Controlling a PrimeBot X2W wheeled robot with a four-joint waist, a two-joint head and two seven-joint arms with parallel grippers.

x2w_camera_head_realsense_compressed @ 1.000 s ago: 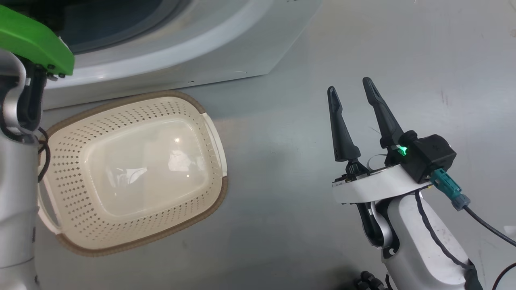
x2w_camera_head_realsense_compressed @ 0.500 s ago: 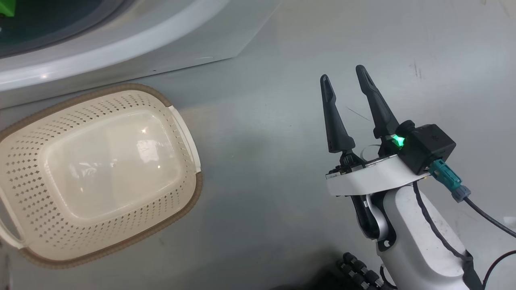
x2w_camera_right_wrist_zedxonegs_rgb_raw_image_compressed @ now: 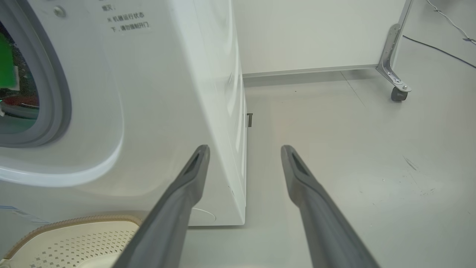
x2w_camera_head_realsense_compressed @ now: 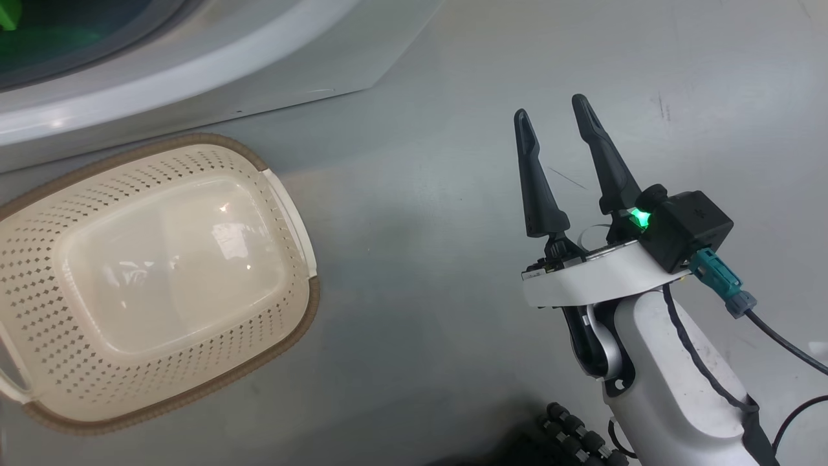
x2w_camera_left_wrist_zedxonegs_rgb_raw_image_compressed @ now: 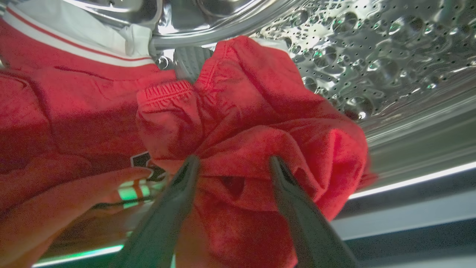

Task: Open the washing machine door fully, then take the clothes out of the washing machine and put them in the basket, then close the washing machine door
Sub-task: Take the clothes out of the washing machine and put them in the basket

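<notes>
Two long dark tapered fingers [x2w_camera_head_realsense_compressed: 537, 188] are forming the right claw [x2w_camera_head_realsense_compressed: 549, 106]. Behind it a black box [x2w_camera_head_realsense_compressed: 689, 226] is glowing green, a teal plug [x2w_camera_head_realsense_compressed: 711, 275] is trailing black cable [x2w_camera_head_realsense_compressed: 788, 344], and a white forearm [x2w_camera_head_realsense_compressed: 673, 395] is showing.

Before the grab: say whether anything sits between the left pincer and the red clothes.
Nothing visible does. The open left pincer is right at a bunched fold of the clothes inside the drum.

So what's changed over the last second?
The head camera swung right, sliding the basket and washing machine leftward in its view; neither itself moved. The left end effector sits open at the red clothes, the right end effector open over the floor. Nothing grasped; basket still empty.
</notes>
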